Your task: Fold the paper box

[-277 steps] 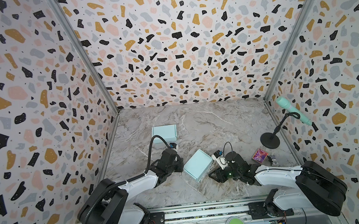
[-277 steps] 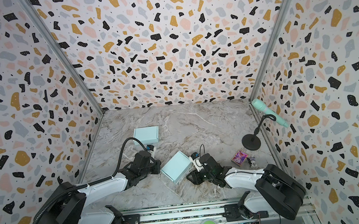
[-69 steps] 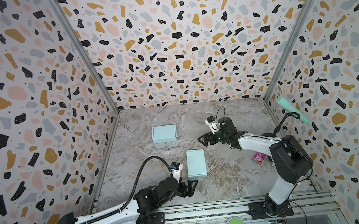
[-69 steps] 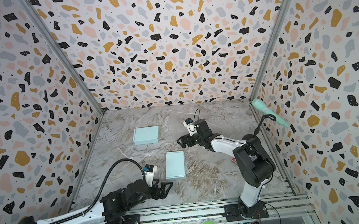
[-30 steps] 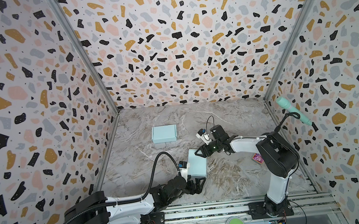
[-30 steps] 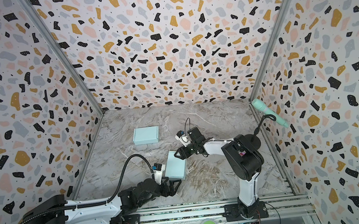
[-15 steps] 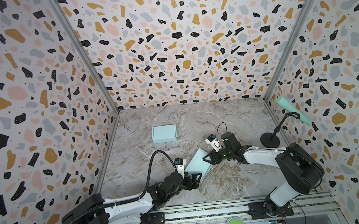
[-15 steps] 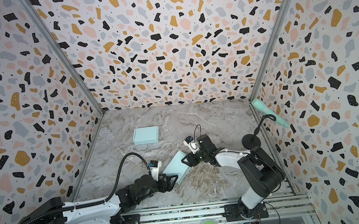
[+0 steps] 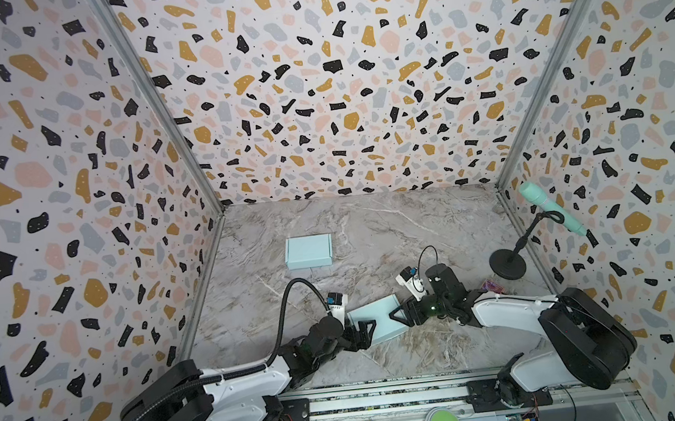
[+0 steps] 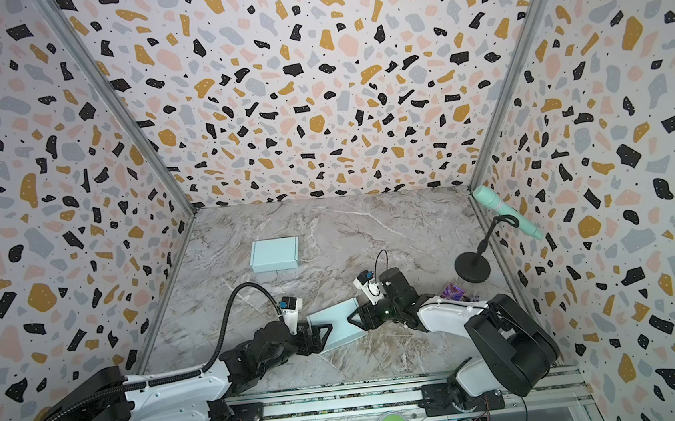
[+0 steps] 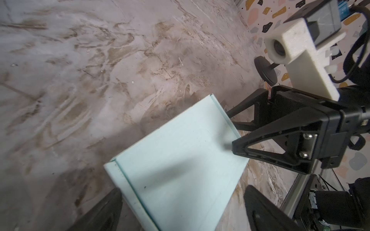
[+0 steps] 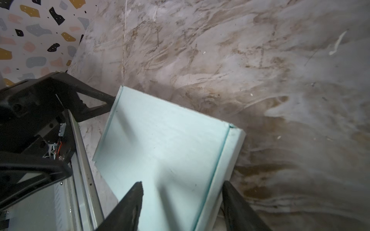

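Pulled nearer and skewed, the box sits at 6 o'clock, seemingly closed; left claw gapes wide around its end, right claw half-spread, grip unclear; only pressing seems left.

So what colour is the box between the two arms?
The paper box is plain pale mint green, with no print; it shows best in the left wrist view.

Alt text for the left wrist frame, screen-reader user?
A pale blue paper box sits on the marble table between the blurred fingers of the open left gripper. The right gripper faces it from the far side, jaws apart, one finger over the box's top.
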Robot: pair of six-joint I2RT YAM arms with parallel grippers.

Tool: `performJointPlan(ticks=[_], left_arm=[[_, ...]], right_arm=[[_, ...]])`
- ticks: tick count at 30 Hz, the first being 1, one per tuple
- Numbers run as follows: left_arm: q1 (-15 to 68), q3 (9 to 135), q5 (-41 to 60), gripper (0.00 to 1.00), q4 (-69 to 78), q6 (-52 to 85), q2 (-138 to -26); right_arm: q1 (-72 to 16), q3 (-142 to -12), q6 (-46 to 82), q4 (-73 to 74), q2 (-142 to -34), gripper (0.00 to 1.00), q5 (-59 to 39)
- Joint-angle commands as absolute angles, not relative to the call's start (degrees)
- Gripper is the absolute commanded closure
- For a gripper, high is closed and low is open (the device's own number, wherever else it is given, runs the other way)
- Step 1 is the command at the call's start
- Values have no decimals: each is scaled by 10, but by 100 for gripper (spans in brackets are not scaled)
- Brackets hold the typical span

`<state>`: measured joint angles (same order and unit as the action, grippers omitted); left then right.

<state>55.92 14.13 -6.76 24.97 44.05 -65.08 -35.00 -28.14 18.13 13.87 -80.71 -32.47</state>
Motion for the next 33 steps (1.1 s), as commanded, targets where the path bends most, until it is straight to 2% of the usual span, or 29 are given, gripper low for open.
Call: performJointPlan(ticks=[1, 4, 12, 21, 27, 33], left_arm=[[556, 166, -91, 6, 200, 428, -655], [556, 170, -110, 8, 157, 433, -650], [559, 113, -73, 19, 200, 470, -601], [569, 106, -63, 28, 258, 484, -637], [569, 121, -58, 40, 279, 482, -665], [569, 136, -58, 44, 280, 478, -678]], right_arm=[[-356, -276, 202, 166, -787, 37, -341], [-356, -270, 211, 164, -775, 37, -337], [-358, -245, 219, 165, -752, 38, -328], [-382, -237, 237, 185, -754, 41, -323], [-390, -236, 242, 194, -757, 47, -322], [-391, -230, 249, 216, -768, 51, -325]])
